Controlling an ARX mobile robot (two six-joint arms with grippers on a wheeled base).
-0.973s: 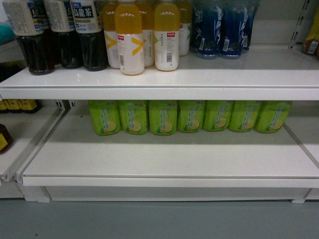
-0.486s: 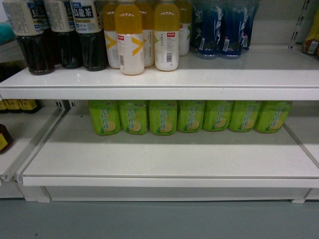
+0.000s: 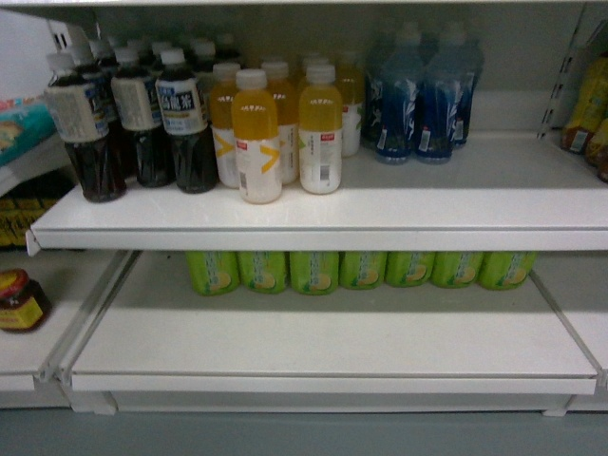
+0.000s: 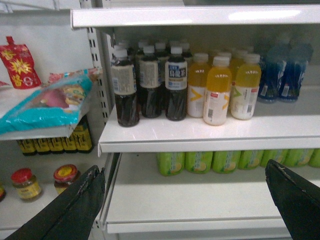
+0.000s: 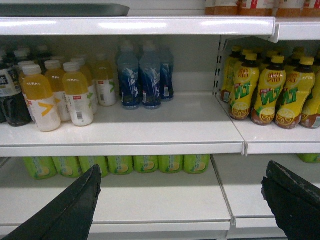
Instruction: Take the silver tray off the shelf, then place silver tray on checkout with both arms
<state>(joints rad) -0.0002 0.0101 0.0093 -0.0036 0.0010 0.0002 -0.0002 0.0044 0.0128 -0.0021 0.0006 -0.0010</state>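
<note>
Since a moment ago the head view has pulled back and up. Both pincers, left (image 4: pixel 185 200) and right (image 5: pixel 180 200), hang spread, gripping nothing. On the top shelf (image 5: pixel 135 25) lies the silver tray (image 5: pixel 62 9).

Grey silver tray (image 5: pixel 62 9), seemingly flat, atop shelf (image 5: pixel 137 25)

Neither arm shows in the head view. Each wrist camera sees its own gripper: the left gripper (image 4: pixel 185 200) and the right gripper (image 5: pixel 182 200) both have fingers spread wide apart, holding nothing, pointing level ahead.
</note>
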